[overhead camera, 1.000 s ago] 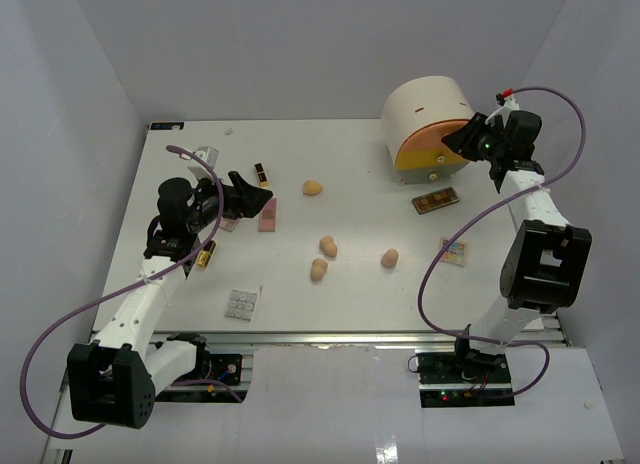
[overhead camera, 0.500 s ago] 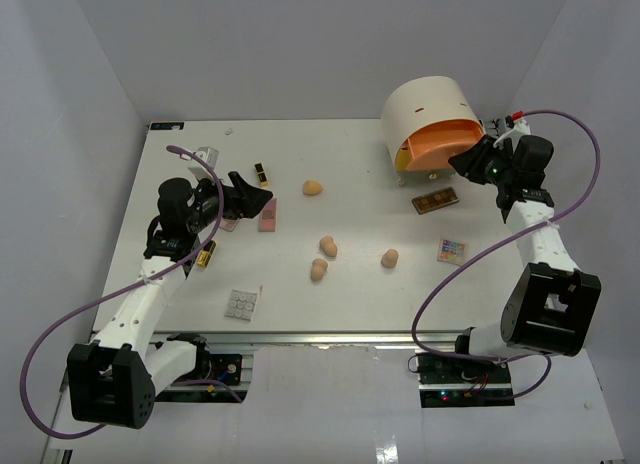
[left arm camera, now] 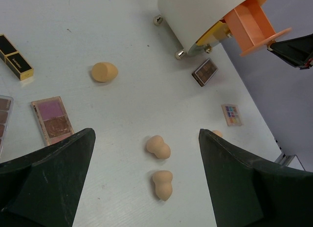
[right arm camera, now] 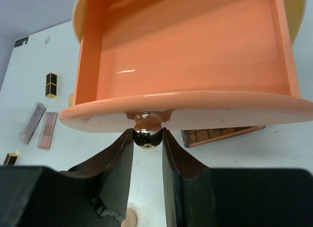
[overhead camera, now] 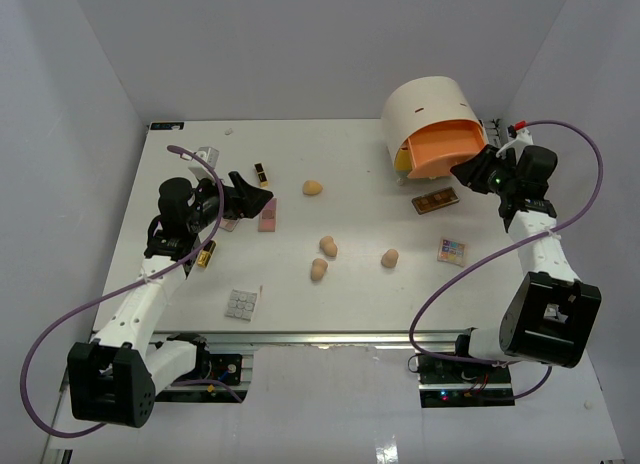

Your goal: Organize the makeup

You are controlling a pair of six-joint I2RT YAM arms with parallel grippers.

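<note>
- A flat palette (overhead camera: 228,223) lies partly under the left tool (overhead camera: 247,191). Its colour is hard to make out, and the left wrist view cuts it off at the edge.
- The brown palette (overhead camera: 435,199) lies on the table (overhead camera: 350,309) just in front of the drawer unit (overhead camera: 425,109). In the right wrist view the orange drawer (right arm camera: 186,46) hides most of it.
- The right-hand sponge (overhead camera: 390,257) barely peeks out beside a finger in the left wrist view.
- A small grey thing (overhead camera: 207,154) near the far left corner is too small to identify.
- The left arm is bent, running up its own side of the table. Its tool hovers above the surface, jaws spread wide and grasping nothing.
- The right arm reaches along the right edge, wrist turned inward. Its tool (right arm camera: 148,139) is clenched on the gold knob (right arm camera: 148,130) of the orange drawer, which stands pulled out of the unit.
- The far sponge (overhead camera: 313,188) lies alone. The middle sponge (overhead camera: 328,246) and near sponge (overhead camera: 319,270) lie just beside each other at mid-table.
- The pink palette (overhead camera: 268,215) lies just beside the left tool, and the grey-white palette (overhead camera: 241,302) lies near the front edge.
- The multicoloured palette (overhead camera: 452,251) lies near the right arm.
- One lipstick (overhead camera: 260,172) lies beyond the left tool, and another lipstick (overhead camera: 206,254) lies beside the left arm.
</note>
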